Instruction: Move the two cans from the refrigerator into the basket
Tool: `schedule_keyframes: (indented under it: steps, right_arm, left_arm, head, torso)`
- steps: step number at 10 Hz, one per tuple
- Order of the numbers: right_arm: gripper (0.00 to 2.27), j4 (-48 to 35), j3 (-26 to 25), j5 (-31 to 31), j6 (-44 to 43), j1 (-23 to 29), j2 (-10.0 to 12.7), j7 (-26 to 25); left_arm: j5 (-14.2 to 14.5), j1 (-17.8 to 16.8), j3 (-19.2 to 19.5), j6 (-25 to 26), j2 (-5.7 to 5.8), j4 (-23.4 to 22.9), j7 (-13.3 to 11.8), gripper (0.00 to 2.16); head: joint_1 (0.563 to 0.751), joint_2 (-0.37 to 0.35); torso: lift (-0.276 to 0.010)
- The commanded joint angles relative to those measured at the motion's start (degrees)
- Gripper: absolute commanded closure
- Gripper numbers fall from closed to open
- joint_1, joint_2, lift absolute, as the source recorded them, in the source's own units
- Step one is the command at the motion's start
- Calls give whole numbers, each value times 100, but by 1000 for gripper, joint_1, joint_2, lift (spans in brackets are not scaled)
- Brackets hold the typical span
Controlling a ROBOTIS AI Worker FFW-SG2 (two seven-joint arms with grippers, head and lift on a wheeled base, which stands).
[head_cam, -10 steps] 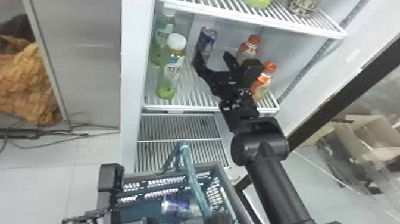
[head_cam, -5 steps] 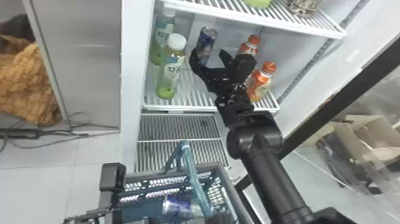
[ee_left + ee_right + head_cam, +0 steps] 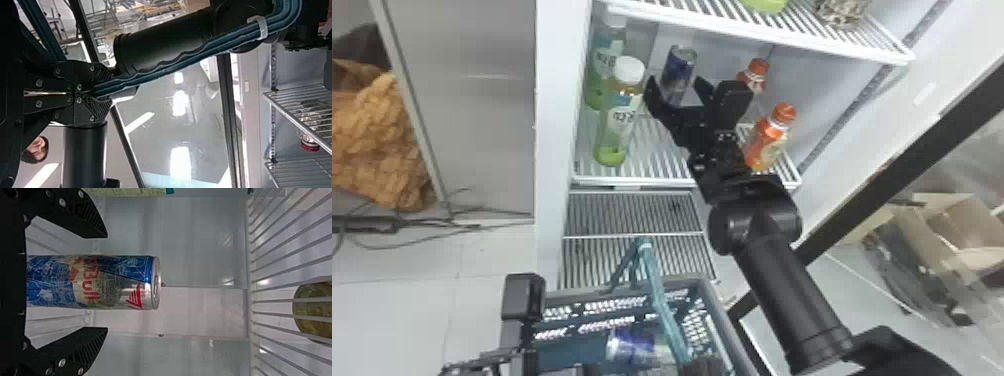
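Spread jaws clear of can (image 3: pixel 94 282)

Black right arm (image 3: pixel 754 222)
Its forearm (image 3: pixel 792 300) is cylindrical; its end effector (image 3: pixel 676 84) has tapering, ridged fingers (image 3: pixel 84 350) and round silver screws (image 3: pixel 62 362).

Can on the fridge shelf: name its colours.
Blue and silver with red marks on the can, best in the right wrist view.

Head view downward, wrist views close, refrigerator (image 3: pixel 552 125)
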Motion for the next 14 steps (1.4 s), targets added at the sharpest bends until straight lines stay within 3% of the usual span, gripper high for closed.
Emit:
schedule_keyframes:
  steps: [1, 2, 3, 10, 14]
  right_arm:
    - [372, 149, 83, -23, 0, -94, -4, -31]
    - [714, 164, 140, -58, 0, -122, -12, -66]
    - [803, 164, 174, -103, 0, -122, -12, -93]
    - [803, -216, 174, -149, -56, 89, -21, -198]
    - [803, -1369, -420, -23, 295, 778, -30, -128]
  left_arm:
    - [10, -14, -7, -1, 14, 2, 0, 1177]
    - [21, -14, -7, -1, 23, 2, 0, 1176]
    - [21, -14, -18, -1, 23, 2, 0, 1177]
    - [33, 28, 28, 13, 23, 16, -9, 1177]
    - [21, 56, 51, -1, 23, 16, -18, 1177]
  head:
    - [695, -350]
    - [695, -350]
    - [695, -350]
    - [695, -350]
    - [695, -350]
  torso:
    - [-276]
    - [-276]
    - [-276]
    - [-276]
    - [-276]
